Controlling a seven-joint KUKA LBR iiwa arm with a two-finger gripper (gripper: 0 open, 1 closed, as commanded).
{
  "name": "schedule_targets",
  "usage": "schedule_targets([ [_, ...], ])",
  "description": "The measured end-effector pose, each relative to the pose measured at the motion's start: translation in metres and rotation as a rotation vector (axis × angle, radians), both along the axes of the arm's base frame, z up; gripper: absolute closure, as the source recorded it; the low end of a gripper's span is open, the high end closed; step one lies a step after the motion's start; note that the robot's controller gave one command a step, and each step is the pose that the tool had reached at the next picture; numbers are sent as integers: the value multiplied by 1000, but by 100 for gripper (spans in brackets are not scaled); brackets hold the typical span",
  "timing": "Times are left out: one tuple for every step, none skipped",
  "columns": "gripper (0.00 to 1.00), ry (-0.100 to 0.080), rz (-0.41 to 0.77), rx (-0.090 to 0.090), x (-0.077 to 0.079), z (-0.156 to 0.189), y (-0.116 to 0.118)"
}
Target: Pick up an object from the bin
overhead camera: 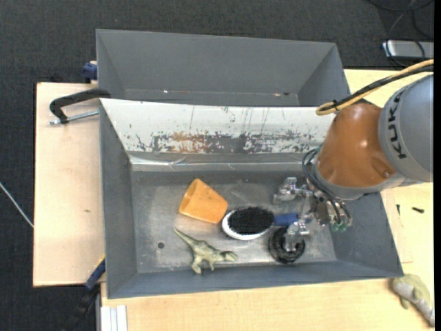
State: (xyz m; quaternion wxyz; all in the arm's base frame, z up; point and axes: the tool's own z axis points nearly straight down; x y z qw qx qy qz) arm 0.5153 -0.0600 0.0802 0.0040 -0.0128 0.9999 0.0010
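My gripper [298,212] hangs low at the right of the bin floor, under the orange cover. Just below it lies a black ring-shaped thing [286,247] near the front wall. To its left lies an oval brush [248,223] with black bristles, a white rim and a blue handle that reaches toward the gripper. An orange cup lies further left. A small olive toy dinosaur [205,254] lies by the front wall.
The bin's far left floor is bare metal. The back wall is scratched and steep. The arm and its orange cover hang over the bin's right side.
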Motion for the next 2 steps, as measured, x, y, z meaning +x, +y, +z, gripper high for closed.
schedule_targets([
  [100,7,-3,-2,-2,1,-3],
  [100,-5,127,-5,1,158,-3],
])
